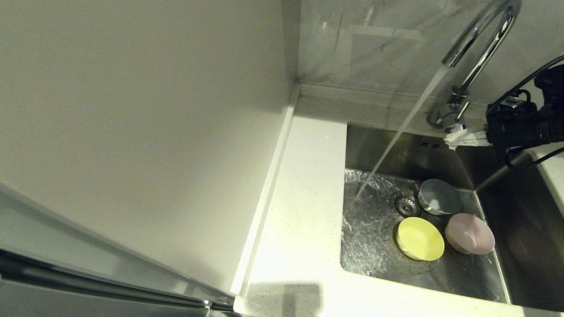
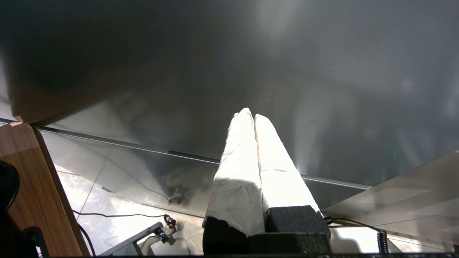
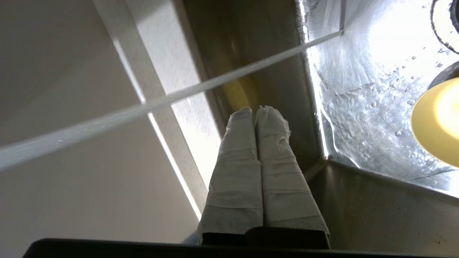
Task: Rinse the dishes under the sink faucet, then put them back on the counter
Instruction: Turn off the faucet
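Three dishes lie in the sink [image 1: 458, 281]: a pale blue bowl [image 1: 439, 197] beside the drain [image 1: 406, 203], a yellow bowl [image 1: 420, 238] in front of it, and a pale pink bowl [image 1: 469, 234] at its right. The chrome faucet [image 1: 478, 39] is running; its stream [image 1: 398, 136] lands left of the drain. My right gripper [image 1: 451, 138] is shut and empty, its taped tips just below the faucet's base above the sink's back edge. In the right wrist view the gripper [image 3: 255, 111] points past the stream toward the counter; the yellow bowl [image 3: 435, 123] shows at the side. My left gripper [image 2: 251, 116] is shut, parked away from the sink.
The white counter [image 1: 299, 229] runs along the sink's left and front, bounded by a raised edge strip [image 1: 269, 189] and a plain wall. Grey marbled tiles [image 1: 370, 44] stand behind the faucet. A steel cabinet front [image 2: 229, 64] faces the left gripper, with a wooden panel [image 2: 32, 186] and floor cables below.
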Robot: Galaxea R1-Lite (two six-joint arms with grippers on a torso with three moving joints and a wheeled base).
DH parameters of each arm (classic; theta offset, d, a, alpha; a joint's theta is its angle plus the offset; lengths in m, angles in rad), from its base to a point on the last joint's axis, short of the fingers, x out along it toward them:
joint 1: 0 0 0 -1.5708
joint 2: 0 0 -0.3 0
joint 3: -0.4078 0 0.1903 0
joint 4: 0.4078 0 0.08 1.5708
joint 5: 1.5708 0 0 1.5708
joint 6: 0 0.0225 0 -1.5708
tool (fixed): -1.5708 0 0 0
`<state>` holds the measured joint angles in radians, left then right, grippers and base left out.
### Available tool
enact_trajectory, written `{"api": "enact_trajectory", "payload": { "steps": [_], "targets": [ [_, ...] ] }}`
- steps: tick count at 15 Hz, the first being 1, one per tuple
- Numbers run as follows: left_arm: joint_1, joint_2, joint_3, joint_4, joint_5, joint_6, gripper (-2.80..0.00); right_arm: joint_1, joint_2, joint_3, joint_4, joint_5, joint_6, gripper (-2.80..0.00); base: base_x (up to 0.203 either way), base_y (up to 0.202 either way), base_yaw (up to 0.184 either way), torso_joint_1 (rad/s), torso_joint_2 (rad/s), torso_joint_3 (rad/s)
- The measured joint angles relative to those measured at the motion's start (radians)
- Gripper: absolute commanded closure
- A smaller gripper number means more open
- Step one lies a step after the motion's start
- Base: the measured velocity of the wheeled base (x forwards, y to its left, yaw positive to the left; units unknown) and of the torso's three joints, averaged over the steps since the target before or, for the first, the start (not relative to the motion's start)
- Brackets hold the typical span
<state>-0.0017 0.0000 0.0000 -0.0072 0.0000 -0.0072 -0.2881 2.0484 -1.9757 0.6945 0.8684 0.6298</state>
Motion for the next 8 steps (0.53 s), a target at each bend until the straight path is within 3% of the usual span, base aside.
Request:
{"api": "enact_trajectory", "payload": {
  "steps": [6, 8],
  "targets": [
    [0.000, 0.000, 0.000, 0.000, 0.000, 0.000, 0.00, 0.001, 0.009, -0.001, -0.052, -0.018, 0.065, 0.00, 0.000, 0.000, 0.000, 0.000, 0.00, 0.000],
    [0.000, 0.000, 0.000, 0.000, 0.000, 0.000, 0.00, 0.008, 0.008, -0.001, -0.100, -0.027, 0.134, 0.00, 0.000, 0.000, 0.000, 0.000, 0.00, 0.000]
  ]
}}
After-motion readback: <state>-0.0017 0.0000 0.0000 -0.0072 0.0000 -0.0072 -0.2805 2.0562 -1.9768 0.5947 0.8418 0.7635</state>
